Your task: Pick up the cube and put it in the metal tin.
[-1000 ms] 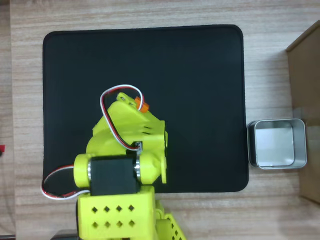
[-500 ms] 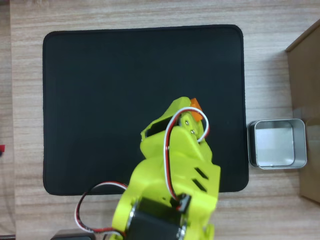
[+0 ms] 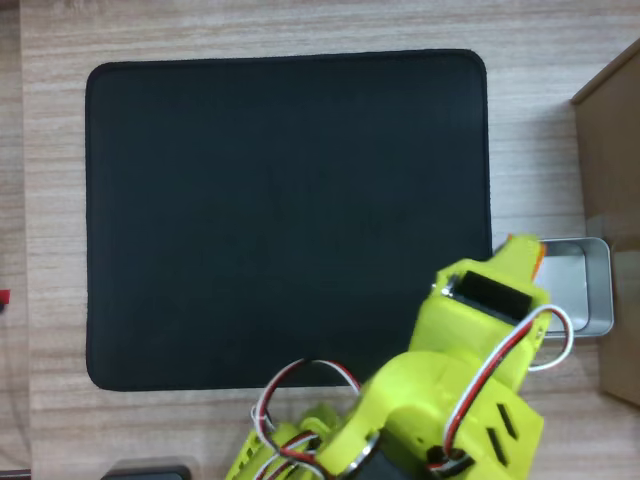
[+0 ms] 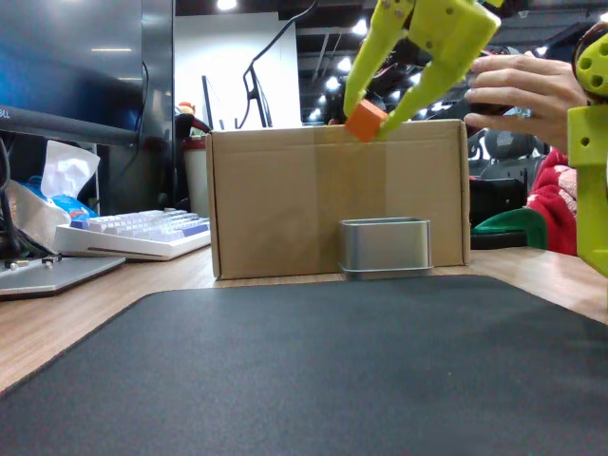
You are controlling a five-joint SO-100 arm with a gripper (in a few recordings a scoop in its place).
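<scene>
Mat point(image 4: 313, 370) lies bare now that the arm has swung from its middle to the right edge in the overhead view. Beyond it, the gripper point(image 4: 380, 122), closed on the orange cube point(image 4: 365, 121), hangs high above the metal tin point(image 4: 385, 247), before the cardboard box point(image 4: 275, 199). Lowering and release look next.

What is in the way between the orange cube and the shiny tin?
Nothing visible. The gripper holds the cube up in the air above the metal tin, with only open space between them. The cardboard box stands behind the tin.
</scene>
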